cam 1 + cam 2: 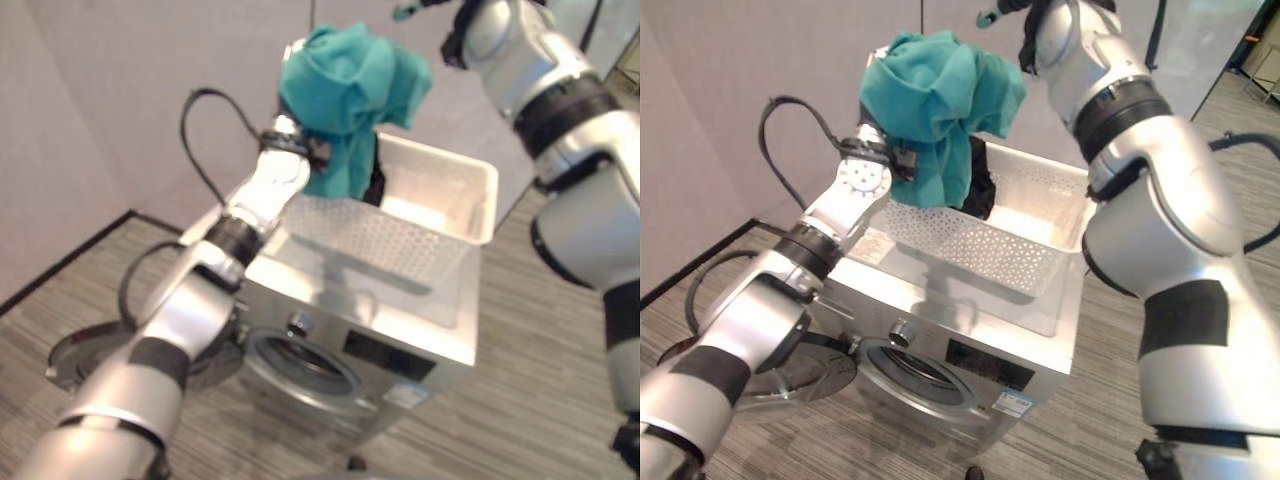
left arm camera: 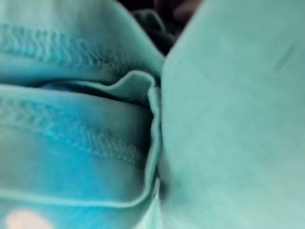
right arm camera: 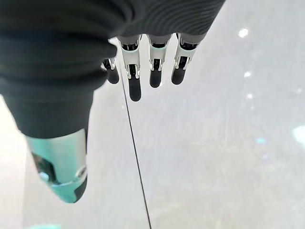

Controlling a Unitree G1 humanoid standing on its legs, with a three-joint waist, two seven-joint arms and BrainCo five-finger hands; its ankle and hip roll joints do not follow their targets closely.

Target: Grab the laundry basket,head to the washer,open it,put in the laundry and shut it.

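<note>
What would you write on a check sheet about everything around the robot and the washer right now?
Surface: top of the silver washing machine, carrying the basket.
Job's things: white perforated laundry basket on the washer; teal cloth lifted above the basket's left end; a dark garment beneath it in the basket; round washer door stands open.
Clutter: nothing seen.
Robot hands: left robot hand is buried in the teal cloth, fingers hidden; right robot hand is raised toward the wall, fingers straight, empty.
Cables: left out, the robot's own.
Surroundings: grey striped floor, pale wall behind the washer.
</note>
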